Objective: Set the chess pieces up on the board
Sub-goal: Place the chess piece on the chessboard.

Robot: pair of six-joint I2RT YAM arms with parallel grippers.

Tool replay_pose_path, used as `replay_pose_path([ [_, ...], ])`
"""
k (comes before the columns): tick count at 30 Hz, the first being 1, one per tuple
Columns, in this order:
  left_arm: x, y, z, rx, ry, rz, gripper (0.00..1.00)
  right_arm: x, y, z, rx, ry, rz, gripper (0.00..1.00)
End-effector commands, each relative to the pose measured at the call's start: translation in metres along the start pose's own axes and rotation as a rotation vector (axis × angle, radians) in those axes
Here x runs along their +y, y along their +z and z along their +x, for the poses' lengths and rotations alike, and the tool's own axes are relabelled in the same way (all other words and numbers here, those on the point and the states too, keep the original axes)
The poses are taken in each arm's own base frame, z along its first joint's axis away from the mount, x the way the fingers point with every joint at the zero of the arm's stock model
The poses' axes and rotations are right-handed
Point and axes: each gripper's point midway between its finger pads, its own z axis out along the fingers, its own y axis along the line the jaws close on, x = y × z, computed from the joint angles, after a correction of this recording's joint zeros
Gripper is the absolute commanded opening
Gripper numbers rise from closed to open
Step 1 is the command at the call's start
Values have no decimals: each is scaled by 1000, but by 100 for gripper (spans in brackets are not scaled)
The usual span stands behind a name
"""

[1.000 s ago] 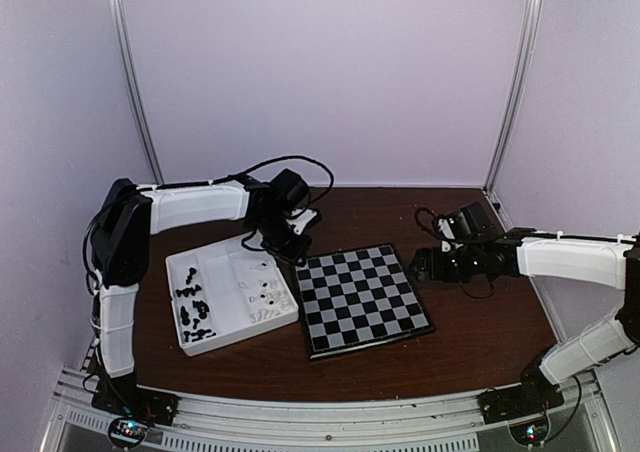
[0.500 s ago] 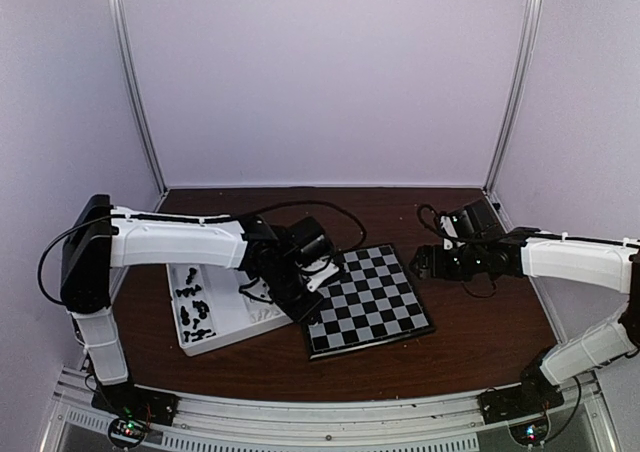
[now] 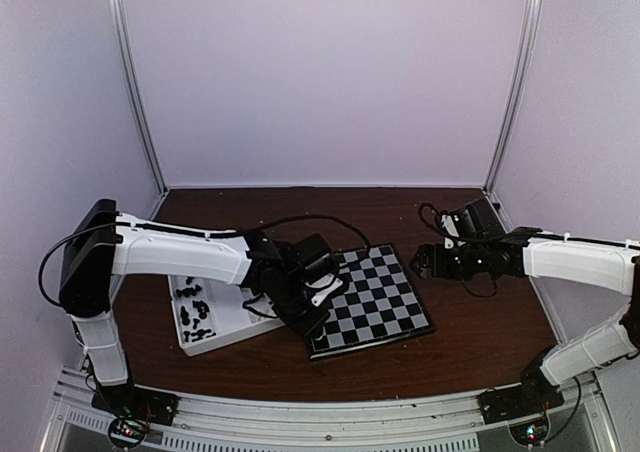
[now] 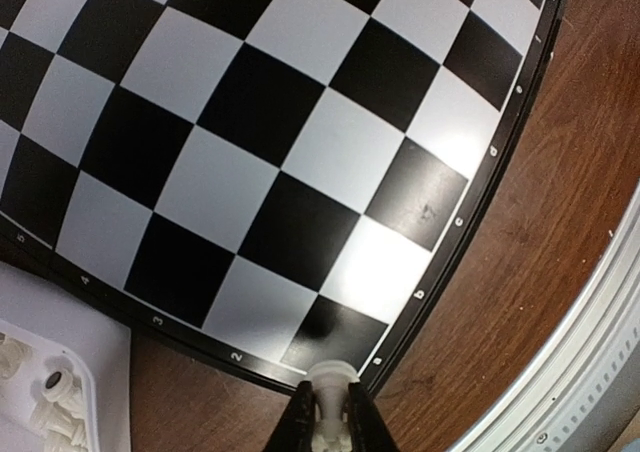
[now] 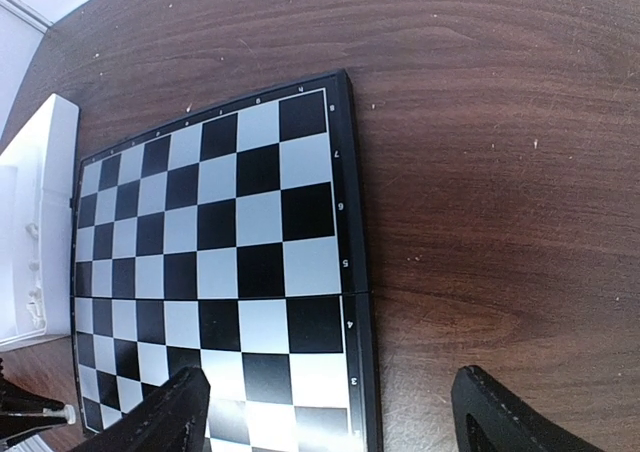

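Over the near-left corner of the board (image 3: 385,292), the left gripper (image 3: 312,317) is pointed downward, its jaws drawn narrow on one cream piece (image 4: 330,377). In the left wrist view the piece is pinched between the two fingers (image 4: 297,424), its head out past the tips, above the black corner square and the rim. A pale sheen of light shows on that square. Whether the piece touches the board cannot be told.

Board: set at the middle of the desk (image 3: 480,337), turned slightly, so that its sides are not square with the desk edges.

Tray (image 3: 235,324): laid flat just left of the board, toward the left edge of the desk. Its right part is hidden under the left arm in the top view. Black pieces (image 3: 193,312) are grouped in its left compartments. Cream pieces (image 4: 50,412) are seen in the compartment at the tray corner nearest the board.

Right gripper (image 3: 422,262): held low just beside the far-right corner of the board and aimed across it. Its jaws are spread wide, and nothing is held between them.
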Motion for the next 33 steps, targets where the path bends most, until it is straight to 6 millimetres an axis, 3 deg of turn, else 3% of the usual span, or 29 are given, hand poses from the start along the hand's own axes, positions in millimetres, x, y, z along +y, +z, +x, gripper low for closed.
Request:
replay_pose_path([
  [1,-3,12,-8,-23,-19,17,12,3,-8,-4,-20,-4,-5,87],
  [12,-2,28,-1,9,-28,-13,15,1,-7,-2,-20,-2,-1,87],
  [23,-7,28,6,32,-13,-16,15,0,-7,0,-18,-3,2,87],
  [33,-5,22,3,16,-4,-54,40,-1,-6,1,-17,5,1,87],
])
